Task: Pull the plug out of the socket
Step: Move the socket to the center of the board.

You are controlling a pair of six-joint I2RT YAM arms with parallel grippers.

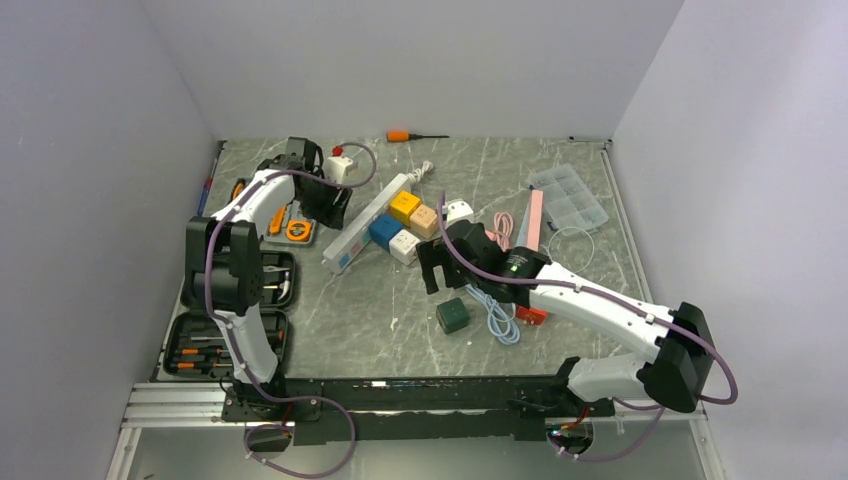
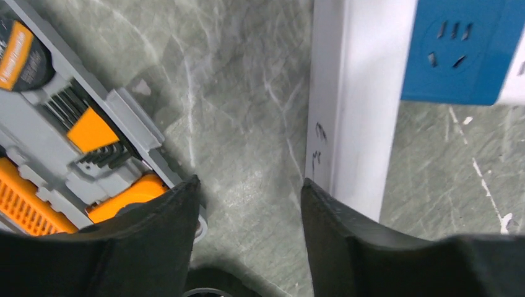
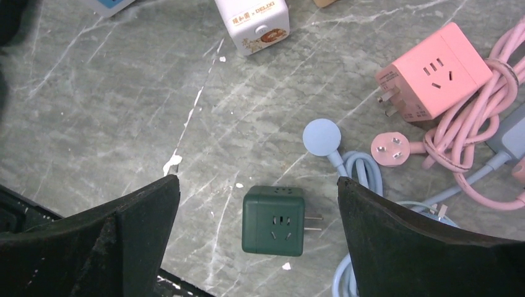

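Two arms hovering over scattered sockets on the marble table (image 3: 93, 111).
The left gripper (image 2: 247, 185), fingers apart, is hanging beside the white power strip (image 2: 353, 105), a blue cube socket (image 2: 461, 49) lying against its side. The right gripper (image 3: 257, 180), jaws spread wide, is hanging over a dark green cube plug (image 3: 273, 221) showing bare prongs.

Long white power strip (image 1: 367, 223) lies diagonal — blue cube plug (image 2: 458, 49) against its side.

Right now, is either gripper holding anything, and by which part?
Nothing: left gripper open over bare table; right gripper open above the green cube.
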